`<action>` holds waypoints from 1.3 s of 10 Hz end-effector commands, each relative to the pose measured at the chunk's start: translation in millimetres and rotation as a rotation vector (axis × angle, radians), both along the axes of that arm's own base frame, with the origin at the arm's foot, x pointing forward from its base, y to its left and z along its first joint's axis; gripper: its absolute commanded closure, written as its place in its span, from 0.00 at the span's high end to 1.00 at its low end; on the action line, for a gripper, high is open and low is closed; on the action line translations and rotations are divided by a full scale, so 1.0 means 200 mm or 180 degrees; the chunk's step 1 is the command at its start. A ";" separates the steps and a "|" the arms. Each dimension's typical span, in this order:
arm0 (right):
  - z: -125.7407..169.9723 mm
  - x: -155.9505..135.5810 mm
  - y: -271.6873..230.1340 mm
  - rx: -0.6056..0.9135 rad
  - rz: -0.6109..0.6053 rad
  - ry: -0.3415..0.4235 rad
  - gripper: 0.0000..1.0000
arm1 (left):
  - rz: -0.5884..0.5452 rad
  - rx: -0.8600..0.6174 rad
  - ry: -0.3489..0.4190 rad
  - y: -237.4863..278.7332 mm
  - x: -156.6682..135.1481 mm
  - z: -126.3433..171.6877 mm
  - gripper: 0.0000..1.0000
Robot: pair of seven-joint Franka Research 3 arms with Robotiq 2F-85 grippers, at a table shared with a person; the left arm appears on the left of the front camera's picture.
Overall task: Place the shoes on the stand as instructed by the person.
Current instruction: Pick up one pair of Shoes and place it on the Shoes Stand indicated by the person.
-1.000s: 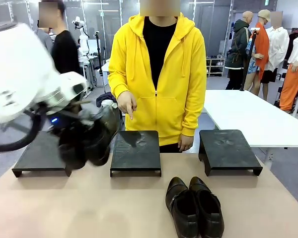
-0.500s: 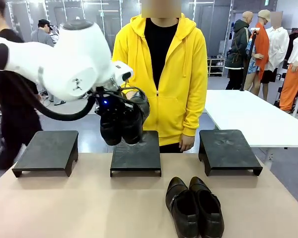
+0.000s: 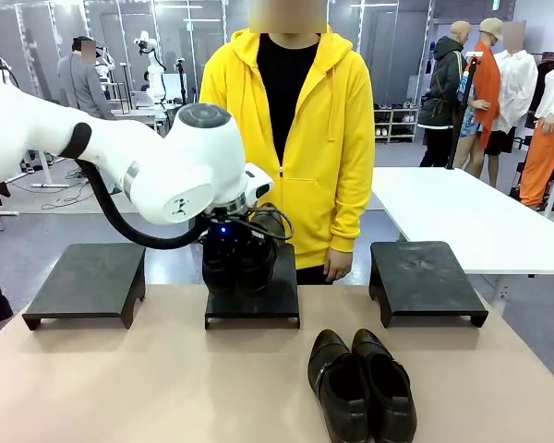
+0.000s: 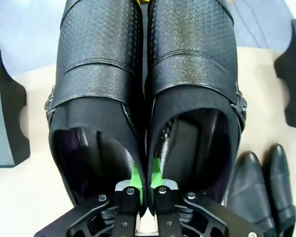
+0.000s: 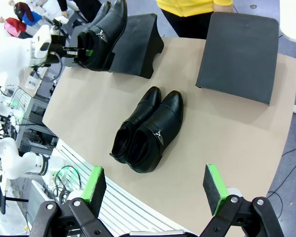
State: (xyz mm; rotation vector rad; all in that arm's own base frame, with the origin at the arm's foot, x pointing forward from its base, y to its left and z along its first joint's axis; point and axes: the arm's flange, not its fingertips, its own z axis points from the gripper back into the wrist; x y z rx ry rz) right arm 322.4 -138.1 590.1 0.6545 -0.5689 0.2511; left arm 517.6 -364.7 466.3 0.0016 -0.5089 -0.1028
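Three low black stands sit in a row along the far side of the tan tabletop [image 3: 148, 388]. The left stand [image 3: 88, 281] has a bare top. Over it, the white left arm [image 3: 166, 171] reaches in from the left toward the middle stand [image 3: 275, 300]. At that stand, the left gripper [image 4: 144, 180] is clamped on a pair of shiny black leather dress shoes [image 3: 238, 263]. Its green-padded fingers [image 4: 136, 178] reach down into the two shoe openings and pinch the inner walls together, so the shoes sit side by side with their toes pointing away from the wrist. This held pair is at the near part of the middle stand's top, but it is not clear whether the soles rest on it. Just behind the middle stand, at the far edge of the table, stands the person in a bright yellow zip-up hoodie [image 3: 337, 138], with one hand [image 3: 337, 266] hanging down at the table edge. Near the robot and right of the middle, a second pair of black dress shoes [image 3: 362, 388] lies flat on the tabletop, side by side and touching, toes pointing toward the far side. The right stand [image 3: 425, 277] is also bare. The right gripper [image 5: 154, 182] hovers above the near edge of the table with its jaws wide apart and nothing between them.
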 end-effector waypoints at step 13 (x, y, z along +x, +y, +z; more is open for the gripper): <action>0.00 0.00 0.00 0.0011 0.0038 -0.0050 1.00 | 0.0107 0.0029 -0.0326 -0.12 0.15 -0.26 0.08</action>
